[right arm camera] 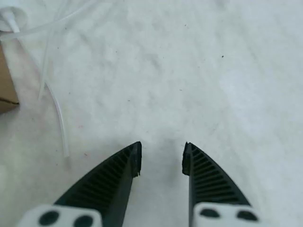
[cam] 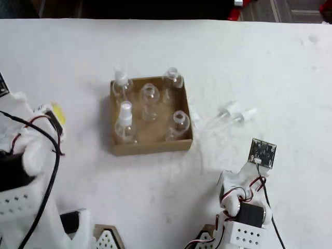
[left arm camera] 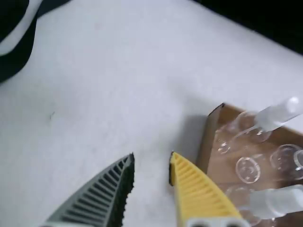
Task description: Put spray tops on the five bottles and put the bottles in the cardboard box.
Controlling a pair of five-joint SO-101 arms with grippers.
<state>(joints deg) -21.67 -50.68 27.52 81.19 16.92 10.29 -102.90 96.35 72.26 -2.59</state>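
The clear bottles (cam: 150, 96) are hard to make out against the box (cam: 150, 147) that holds all five, mid-surface (cam: 259, 62). Two on its left side wear white spray tops (cam: 125, 109); three stand open-necked. Loose tops (cam: 229, 110) lie just right of the box, their thin tubes blurring together, so their number is unclear. The left pincer (left arm camera: 151, 163), grey and yellow, is released and holds nothing, left of the box, which its wrist view cuts off. The right pincer (right arm camera: 161, 156) is likewise released over bare surface, near and right of the box.
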